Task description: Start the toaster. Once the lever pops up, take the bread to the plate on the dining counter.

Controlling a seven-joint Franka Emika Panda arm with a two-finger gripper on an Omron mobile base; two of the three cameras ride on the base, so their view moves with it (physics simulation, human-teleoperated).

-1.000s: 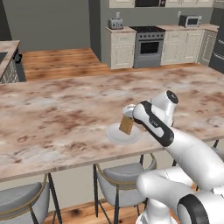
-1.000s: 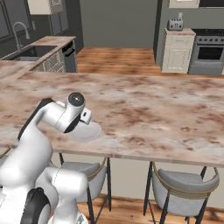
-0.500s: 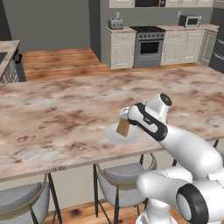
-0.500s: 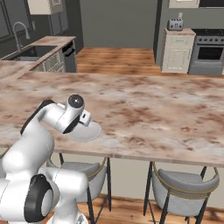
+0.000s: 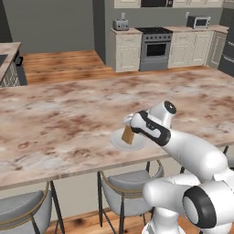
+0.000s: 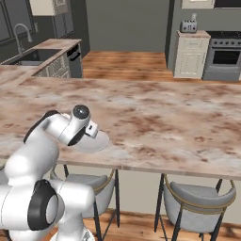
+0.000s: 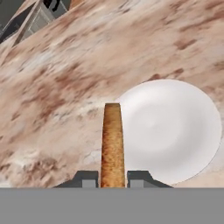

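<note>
1. My gripper [image 7: 113,179] hangs over the dining counter [image 5: 55,123], with the bread [image 5: 127,135] pinched between its tips.
2. The plate [image 7: 175,127] lies bare just beside the slice, with nothing on it.
3. Open marble spreads all around the plate; the stools [image 6: 197,200] sit below the edge.

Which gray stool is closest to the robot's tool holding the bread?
The stool tucked under the dining counter right below the plate. The tool grips the bread just above it; the other stool sits farther left.
</note>
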